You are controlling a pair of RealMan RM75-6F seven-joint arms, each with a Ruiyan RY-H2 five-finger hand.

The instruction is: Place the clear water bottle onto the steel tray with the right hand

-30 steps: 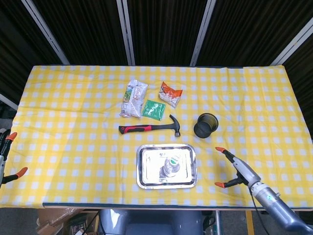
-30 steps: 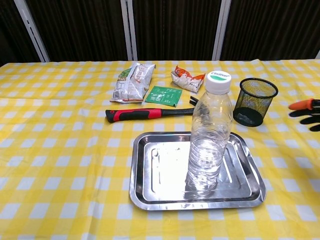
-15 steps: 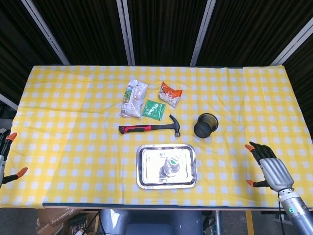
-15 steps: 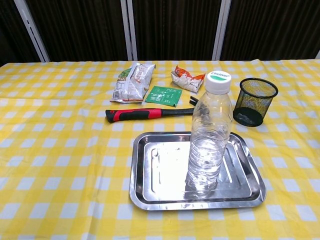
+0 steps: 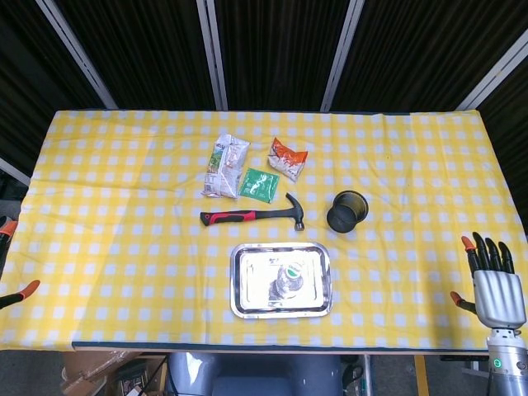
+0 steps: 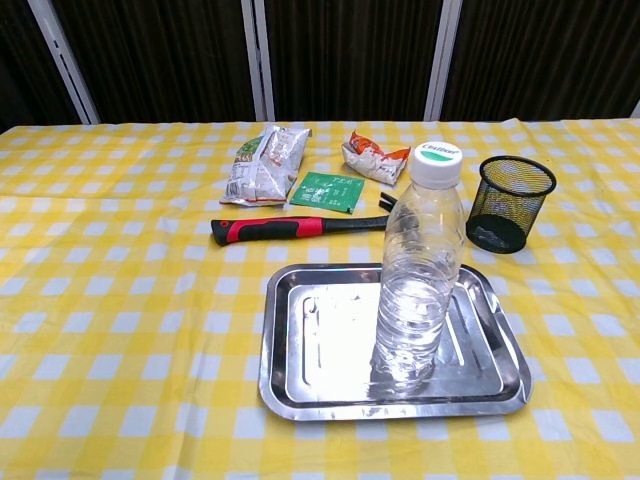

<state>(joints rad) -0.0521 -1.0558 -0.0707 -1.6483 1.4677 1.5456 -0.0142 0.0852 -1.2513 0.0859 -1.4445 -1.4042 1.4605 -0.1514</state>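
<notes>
The clear water bottle (image 6: 419,270) with a white cap stands upright on the steel tray (image 6: 320,350); from above the clear water bottle (image 5: 289,278) shows in the right half of the steel tray (image 5: 252,285). My right hand (image 5: 493,285) is at the table's right front edge, far from the tray, fingers spread and holding nothing. Of my left hand (image 5: 10,272) only orange fingertips show at the left edge of the head view. Neither hand appears in the chest view.
A red-handled hammer (image 5: 252,215) lies behind the tray. A black mesh cup (image 5: 348,210) stands to its right. Two snack packets (image 5: 225,165) (image 5: 288,157) and a green sachet (image 5: 260,184) lie further back on the yellow checked cloth.
My right hand has drawn back from beside the tray to the table's right edge, leaving the chest view. The bottle stays upright on the tray. The left fingertips shifted slightly.
</notes>
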